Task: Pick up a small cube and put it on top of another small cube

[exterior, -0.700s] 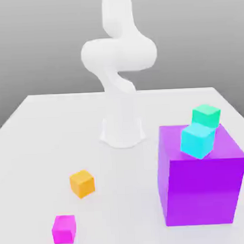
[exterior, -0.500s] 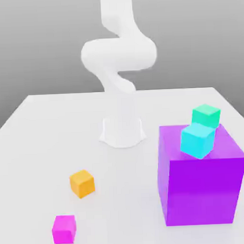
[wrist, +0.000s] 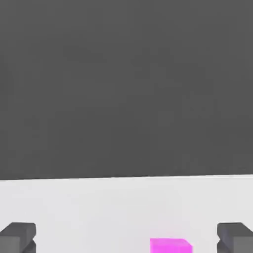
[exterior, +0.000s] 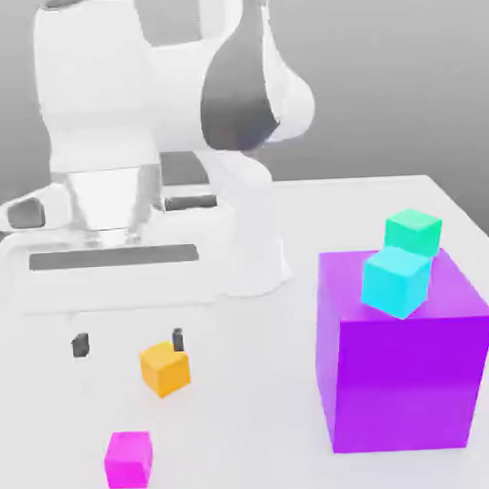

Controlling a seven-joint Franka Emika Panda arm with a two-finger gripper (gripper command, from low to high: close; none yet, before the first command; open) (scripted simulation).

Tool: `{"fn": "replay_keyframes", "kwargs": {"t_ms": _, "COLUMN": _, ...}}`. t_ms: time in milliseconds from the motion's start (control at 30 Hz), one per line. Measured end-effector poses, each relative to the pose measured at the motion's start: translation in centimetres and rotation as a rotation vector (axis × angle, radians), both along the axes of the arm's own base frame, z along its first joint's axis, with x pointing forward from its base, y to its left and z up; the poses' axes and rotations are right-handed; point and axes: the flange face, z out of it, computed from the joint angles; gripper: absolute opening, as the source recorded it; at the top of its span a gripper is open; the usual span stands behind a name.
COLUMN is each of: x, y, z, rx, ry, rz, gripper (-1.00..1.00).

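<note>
your hand (exterior: pixel 128 342) has swung in low over the white tabletop (exterior: pixel 256 408), where a moment ago you saw just the arm upright at the back. its two dark fingertips (exterior: pixel 80 345) stand wide apart with nothing between them. the small bright magenta-pink cube (exterior: pixel 129 459) sits untouched near the front edge on the exterior view's left, apart from the small orange cube (exterior: pixel 165 368) just behind it. the hand hangs nearer the magenta-pink one, so you likely don't have to come forward before lowering. the large purple cube (exterior: pixel 406 367) carrying two teal cubes hasn't shifted.
</note>
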Motion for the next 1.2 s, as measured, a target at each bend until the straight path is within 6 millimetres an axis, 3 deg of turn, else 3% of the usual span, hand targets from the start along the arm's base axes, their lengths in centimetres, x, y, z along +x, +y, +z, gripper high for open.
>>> {"fn": "replay_keyframes", "kwargs": {"t_ms": 167, "x": -2.6, "y": -2.1, "z": -8.7, "rx": -0.017, "ry": 0.132, "rz": 0.000, "gripper": 0.00}}
{"fn": "replay_keyframes", "kwargs": {"t_ms": 333, "x": -3.1, "y": -2.5, "z": -15.3, "rx": -0.021, "ry": 0.154, "rz": 0.000, "gripper": 0.00}}
{"fn": "replay_keyframes", "kwargs": {"t_ms": 367, "x": -3.2, "y": -2.5, "z": -16.1, "rx": -0.020, "ry": 0.154, "rz": -0.001, "gripper": -1.00}}
{"fn": "replay_keyframes", "kwargs": {"t_ms": 567, "x": -3.2, "y": -2.5, "z": -16.4, "rx": -0.020, "ry": 0.156, "rz": -0.001, "gripper": -1.00}}
{"fn": "replay_keyframes", "kwargs": {"t_ms": 633, "x": -3.1, "y": -2.5, "z": -15.1, "rx": -0.021, "ry": 0.155, "rz": 0.000, "gripper": -1.00}}
{"fn": "replay_keyframes", "kwargs": {"t_ms": 767, "x": -3.0, "y": -2.1, "z": -10.4, "rx": -0.017, "ry": 0.154, "rz": 0.008, "gripper": -1.00}}
{"fn": "replay_keyframes", "kwargs": {"t_ms": 900, "x": -0.8, "y": 4.5, "z": -4.9, "rx": 0.021, "ry": 0.146, "rz": 0.156, "gripper": -1.00}}
{"fn": "replay_keyframes", "kwargs": {"t_ms": 1000, "x": -0.2, "y": 11.9, "z": -0.3, "rx": 0.033, "ry": 0.143, "rz": 0.319, "gripper": -1.00}}
{"fn": "replay_keyframes", "kwargs": {"t_ms": 1067, "x": -0.6, "y": 15.9, "z": 2.8, "rx": 0.032, "ry": 0.143, "rz": 0.413, "gripper": -1.00}}
{"fn": "replay_keyframes", "kwargs": {"t_ms": 1200, "x": -2.7, "y": 22.0, "z": 9.0, "rx": 0.007, "ry": 0.143, "rz": 0.562, "gripper": -1.00}}
